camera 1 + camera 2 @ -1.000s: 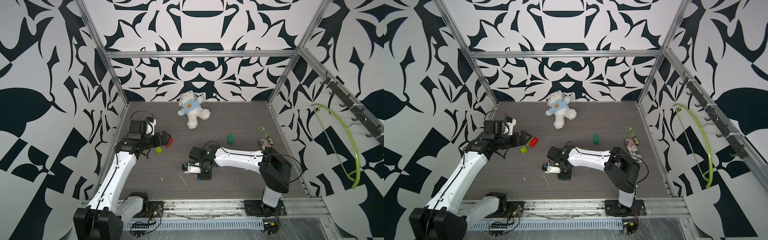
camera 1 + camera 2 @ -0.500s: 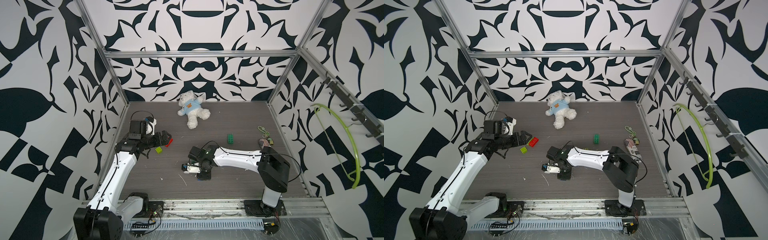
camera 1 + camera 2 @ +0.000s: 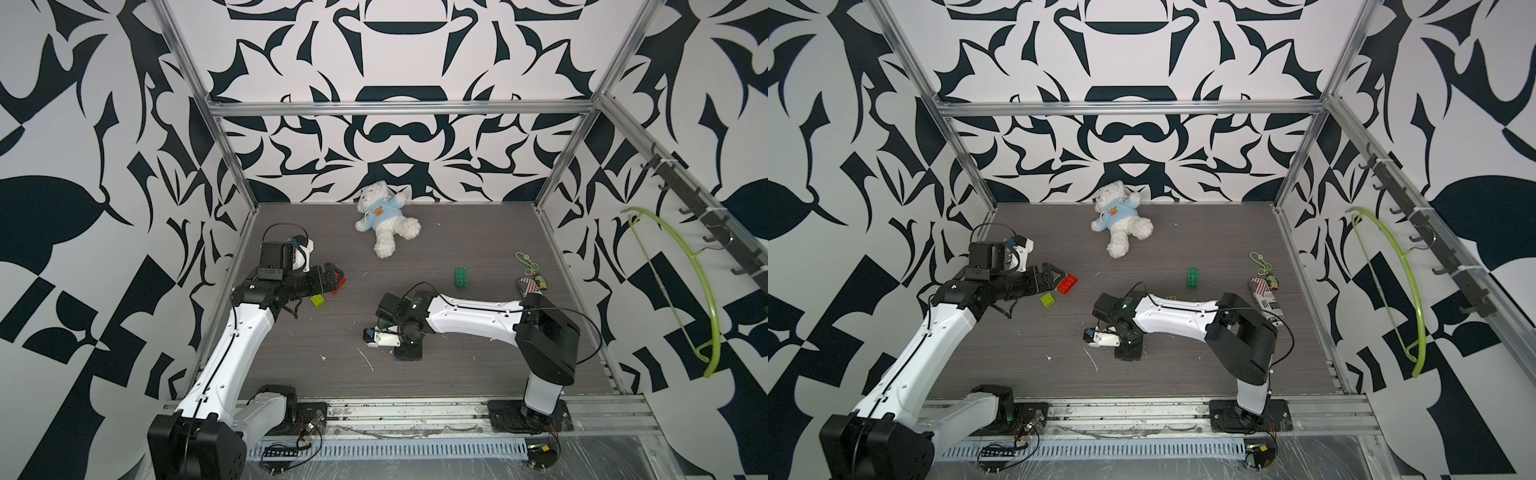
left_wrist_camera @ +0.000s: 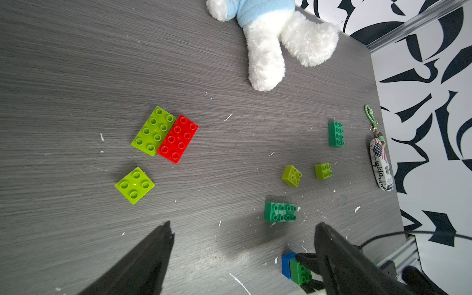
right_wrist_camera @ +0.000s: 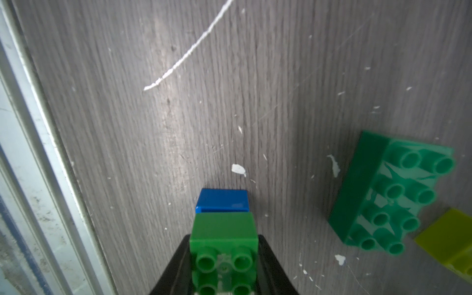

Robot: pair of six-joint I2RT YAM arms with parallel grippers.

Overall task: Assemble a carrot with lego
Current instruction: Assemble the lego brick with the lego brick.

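Carrot tip (image 5: pixel 222 214), a small blue plastic brick (image 5: pixel 222 200) joined to a small dark green studded brick (image 5: pixel 223 229), sits clenched in the right gripper (image 5: pixel 223 238), low over the front half of the grey wood-grain table (image 5: pixel 127 127). Left gripper (image 4: pixel 244 224) hangs released, jaws wide, near a red eight-stud brick (image 4: pixel 177 138).

Blk-&-white leaf-pattern walls (image 3: pixel 399 62) are enclosing the cell on 3 sides; aluminium frame (image 3: pixel 399 109) is edging the panels; grey wood-grain tabletop (image 3: pixel 478 232) is carrying white flecks; a lime hanger (image 3: pixel 708 303) is hanging off a hook rack (image 3: pixel 702 208) on 1 side wall.
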